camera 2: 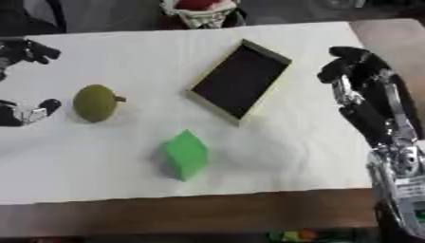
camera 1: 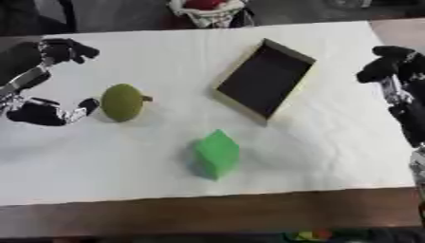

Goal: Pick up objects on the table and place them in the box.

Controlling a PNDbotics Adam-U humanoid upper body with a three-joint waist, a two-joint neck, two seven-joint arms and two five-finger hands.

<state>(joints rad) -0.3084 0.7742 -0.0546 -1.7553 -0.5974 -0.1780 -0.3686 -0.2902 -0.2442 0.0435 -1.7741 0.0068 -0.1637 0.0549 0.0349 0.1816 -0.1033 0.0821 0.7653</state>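
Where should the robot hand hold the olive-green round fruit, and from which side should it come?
Probably around the round body of the green fruit, coming from the robot's left, where the open left robot hand already flanks it. Its stem points right, toward the box, so the left side is smooth.

The left robot hand (camera 1: pixel 50 80) is at the left edge of the frame. It is spread wide, fingers up top and thumb down low. The right robot hand (camera 2: pixel 365 85) is at the right edge, raised, with its fingers bent a little and holding nothing.
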